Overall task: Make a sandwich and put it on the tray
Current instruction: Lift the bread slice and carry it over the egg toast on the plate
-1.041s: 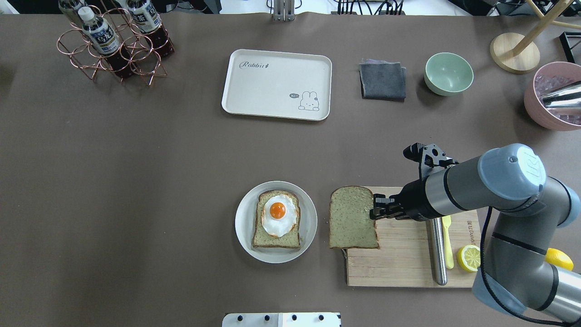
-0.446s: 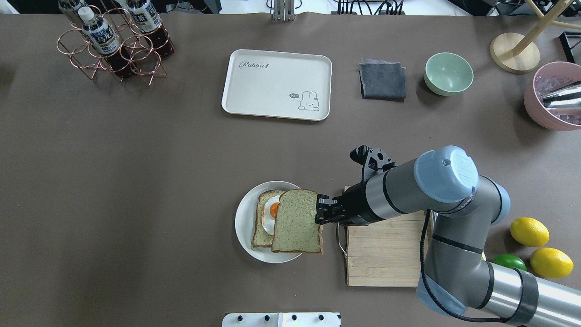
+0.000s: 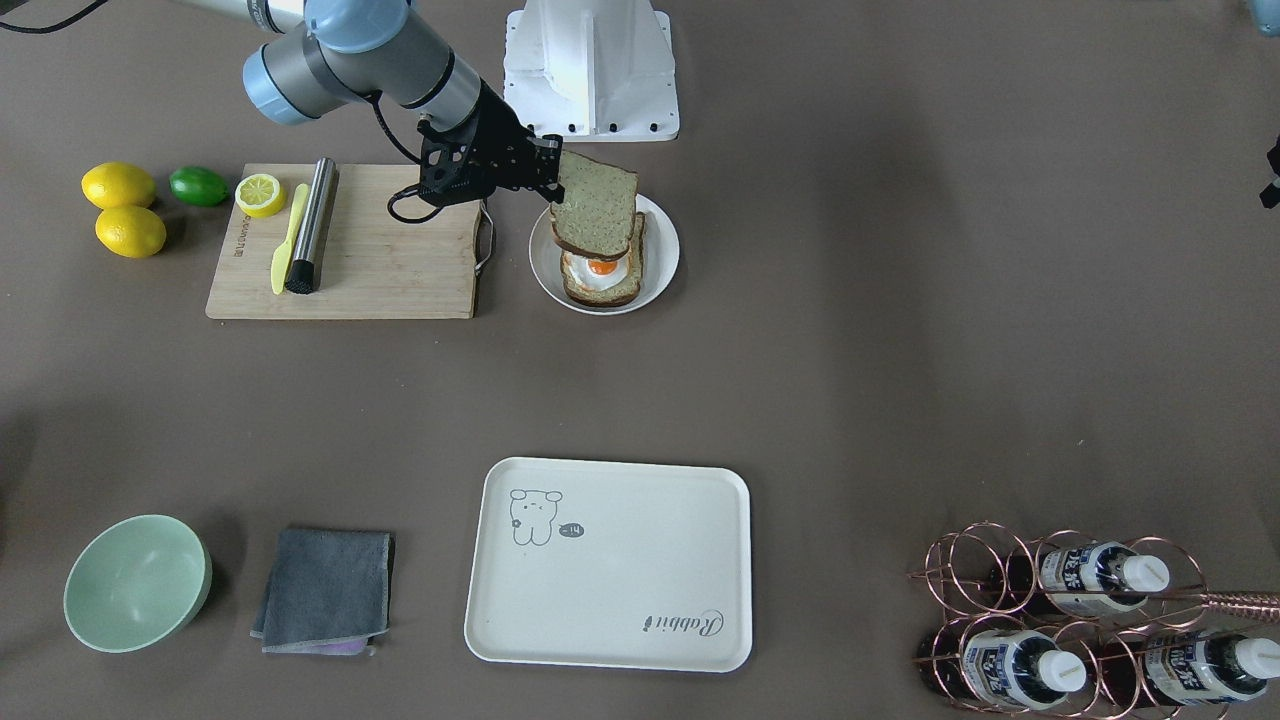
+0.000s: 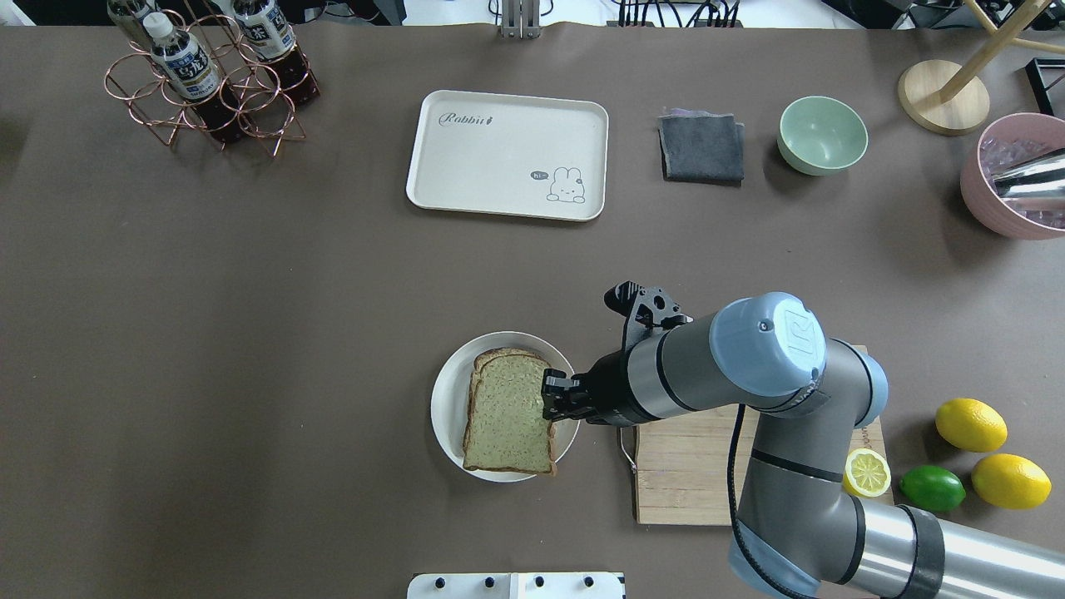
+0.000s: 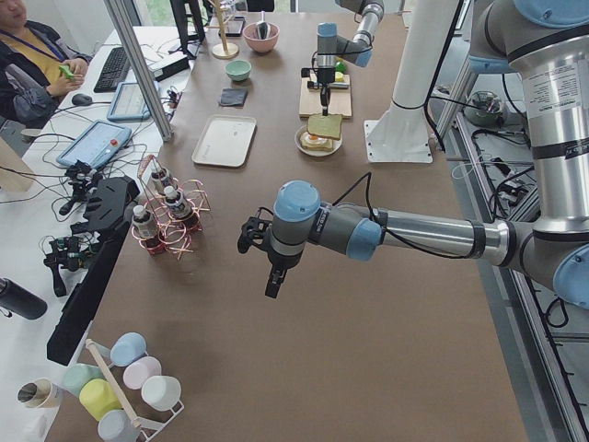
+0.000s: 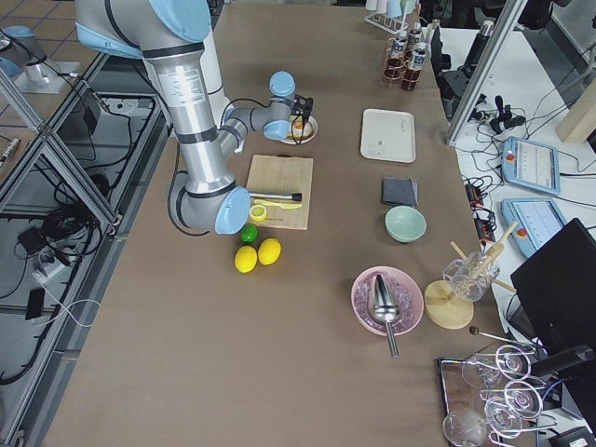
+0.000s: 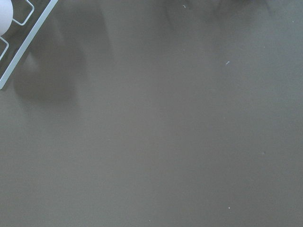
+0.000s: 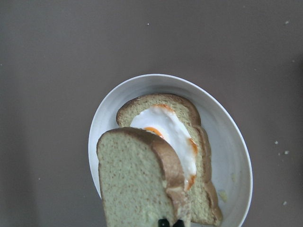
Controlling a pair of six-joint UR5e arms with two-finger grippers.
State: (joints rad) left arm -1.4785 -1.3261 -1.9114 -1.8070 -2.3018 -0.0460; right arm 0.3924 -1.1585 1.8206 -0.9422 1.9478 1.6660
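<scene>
- Since one second ago, the right arm has carried the upper bread slice off the wooden cutting board and across to the round white plate; the fried egg, open to the overhead view then, is now covered in that view.
- Right gripper: jaws closed narrowly on the crust edge of the upper bread slice, on the side facing the cutting board.
- Left gripper: it hangs over bare table well away from the plate; its jaw state cannot be told.
- Position of parts: the lower bread slice lies flat on the plate with the fried egg on top. In the front-facing view the upper slice is tilted, with its held edge raised and its far edge low over the egg. Contact cannot be confirmed.
- The cream tray sits well apart, across the table, with nothing on it.
- Handling judgement: the bread is probably light, soft and easily crushed. An edge pinch lets it droop, so lower and level it before release.
- The egg looks smooth and may slide between the slices. For transfer to the tray, grip the full stack across a crust side, with light pressure.
</scene>
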